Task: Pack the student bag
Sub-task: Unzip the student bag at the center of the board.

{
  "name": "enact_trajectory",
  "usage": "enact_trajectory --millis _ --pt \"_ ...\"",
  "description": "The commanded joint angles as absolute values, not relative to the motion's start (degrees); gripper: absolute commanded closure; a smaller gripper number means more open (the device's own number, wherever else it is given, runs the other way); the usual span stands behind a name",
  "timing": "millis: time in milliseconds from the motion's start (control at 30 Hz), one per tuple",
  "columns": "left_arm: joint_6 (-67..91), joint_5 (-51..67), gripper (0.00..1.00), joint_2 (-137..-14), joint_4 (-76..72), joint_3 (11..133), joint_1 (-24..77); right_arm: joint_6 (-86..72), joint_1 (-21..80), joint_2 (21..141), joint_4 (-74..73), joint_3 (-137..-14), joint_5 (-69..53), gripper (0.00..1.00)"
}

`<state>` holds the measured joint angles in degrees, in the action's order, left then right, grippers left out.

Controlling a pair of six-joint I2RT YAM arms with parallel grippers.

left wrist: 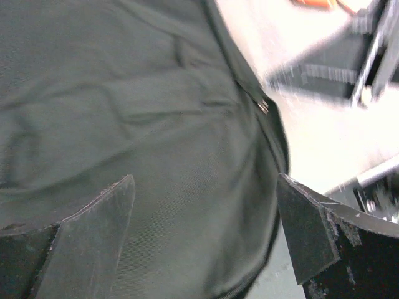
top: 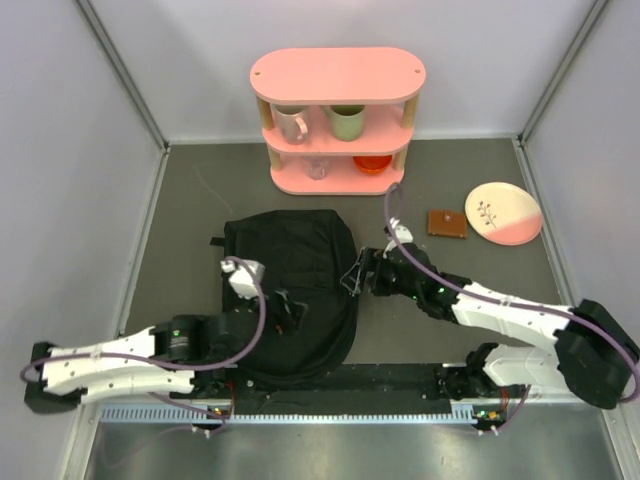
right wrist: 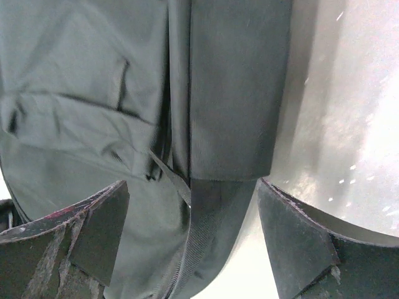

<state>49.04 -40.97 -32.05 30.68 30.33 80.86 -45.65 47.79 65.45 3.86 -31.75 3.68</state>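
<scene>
Black fabric student bag [top: 295, 250] lies floppy, wrinkled on grey table [top: 180, 200], between both arms, in front of pink shelf [top: 338, 75]. Left gripper [left wrist: 206, 212] over bag fabric, jaws wide apart, nothing held. Right gripper [right wrist: 193, 212] at bag's right edge, jaws apart, webbing strap [right wrist: 215, 224] between them, unclamped. Brown wallet [top: 447, 222] just beside plate [top: 503, 213]

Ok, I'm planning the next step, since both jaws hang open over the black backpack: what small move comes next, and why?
Probably bring the right jaws onto the small metal zipper pull and close: the floppy black fabric backpack looks zipped shut, and both jaws stand open, holding nothing.
</scene>
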Motion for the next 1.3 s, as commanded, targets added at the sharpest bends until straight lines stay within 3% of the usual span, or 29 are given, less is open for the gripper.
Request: enact_trajectory --millis 0,133,233,267,333,700,733,800,833,933,1267 --pt "50.02 -41.23 0.01 -26.38 45.0 34.19 71.13 -47.19 50.09 72.76 7.21 -33.13 -4.21 0.18" --pt "46.59 -36.13 0.01 -25.13 43.95 33.84 64.0 -50.62 50.62 78.83 6.85 -35.07 -3.0 0.24" --pt "46.67 -34.89 0.01 -28.9 45.08 34.71 62.93 -51.94 50.62 78.32 5.89 -34.63 1.38 0.66" --pt "46.58 -34.81 0.01 -29.61 45.09 35.15 62.93 -51.94 50.54 77.7 5.28 -34.28 2.54 0.86" --pt "45.71 -34.8 0.01 -31.45 44.91 35.68 62.84 -52.29 50.36 74.81 4.31 -32.88 6.21 1.0" --pt "34.91 -28.31 0.01 -39.19 30.52 38.58 56.35 -59.67 48.25 50.47 -11.15 -21.02 27.14 1.0" --pt "34.28 -27.17 0.01 -41.72 29.8 39.11 55.82 -59.33 48.16 48.8 -11.51 -20.14 27.25 0.83" --pt "32.27 -24.27 0.01 -44.37 27.87 40.51 54.85 -57.67 47.03 45.18 -11.6 -18.47 25.68 0.64" --pt "31.73 -23.47 0.01 -46.73 26.03 40.87 54.67 -57.22 46.76 44.31 -12.47 -18.37 25.06 0.49" --pt "29.8 -20.66 0.01 -50.7 23.3 42.88 54.32 -54.68 46.32 42.63 -13.97 -19.42 23.21 0.27" --pt "29.53 -18.02 0.01 -54.31 20.04 48.51 53.88 -51.42 45.53 37.44 -24.69 -26.27 25.84 0.2"
